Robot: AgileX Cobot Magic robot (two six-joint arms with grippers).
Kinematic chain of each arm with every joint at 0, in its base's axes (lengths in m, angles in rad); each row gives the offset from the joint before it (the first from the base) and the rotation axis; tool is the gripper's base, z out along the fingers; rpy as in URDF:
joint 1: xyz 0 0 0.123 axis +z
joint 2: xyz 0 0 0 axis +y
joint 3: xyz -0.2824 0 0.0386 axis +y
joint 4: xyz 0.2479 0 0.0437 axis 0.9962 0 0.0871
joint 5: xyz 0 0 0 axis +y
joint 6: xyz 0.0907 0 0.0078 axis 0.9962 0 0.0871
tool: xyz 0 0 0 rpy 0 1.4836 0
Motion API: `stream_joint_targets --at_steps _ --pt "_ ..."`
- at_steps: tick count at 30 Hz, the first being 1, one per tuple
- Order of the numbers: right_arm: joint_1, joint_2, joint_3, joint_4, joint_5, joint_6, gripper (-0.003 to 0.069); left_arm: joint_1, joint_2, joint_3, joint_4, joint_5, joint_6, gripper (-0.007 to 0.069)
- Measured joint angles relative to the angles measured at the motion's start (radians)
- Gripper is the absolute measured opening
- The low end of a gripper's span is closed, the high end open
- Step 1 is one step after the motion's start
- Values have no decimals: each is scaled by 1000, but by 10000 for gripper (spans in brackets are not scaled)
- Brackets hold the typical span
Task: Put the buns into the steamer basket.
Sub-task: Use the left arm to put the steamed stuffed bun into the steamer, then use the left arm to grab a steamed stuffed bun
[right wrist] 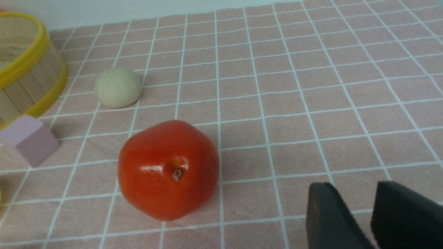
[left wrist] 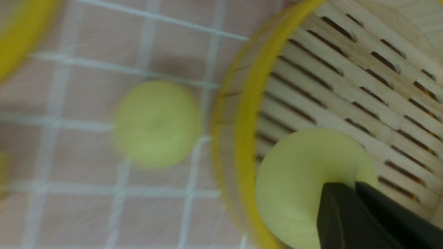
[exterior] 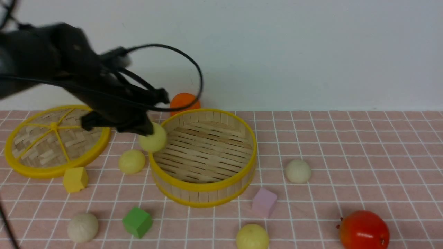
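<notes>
While the black left gripper [exterior: 146, 129] pinches one pale yellow round bun [exterior: 154, 139] over the left rim of the round bamboo steamer basket [exterior: 204, 188], the bun looks light and squashy, so hold its middle softly. Far right of the basket, the black right gripper [right wrist: 358, 193] hangs a little spread, empty.

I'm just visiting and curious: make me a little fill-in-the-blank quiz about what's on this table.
1. The left claw is shut on a bun coloured pale ____.
2. Behind the steamer basket sits an ____ ball.
3. The cube nearest the woven lid is ____.
4. The right claw hovers near a big ____ fruit.
Missing words: yellow; orange; yellow; red.
</notes>
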Motion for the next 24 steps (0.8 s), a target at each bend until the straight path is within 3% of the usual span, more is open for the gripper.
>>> stream_joint_targets --at_steps 7,10,13,15,18,24 --pt "0 0 0 0 0 0 239 -27 176 -106 -37 -12 -20 47" --pt "0 0 0 0 0 0 239 -27 185 -117 -42 2 -24 113" --pt "0 0 0 0 0 0 239 -28 180 -155 -26 63 -27 235" --pt "0 0 0 0 0 0 239 -28 161 -207 32 135 -27 327" --pt "0 0 0 0 0 0 239 -18 114 -263 153 221 -34 398" --pt "0 0 0 0 0 0 239 12 94 -258 344 289 -100 410"
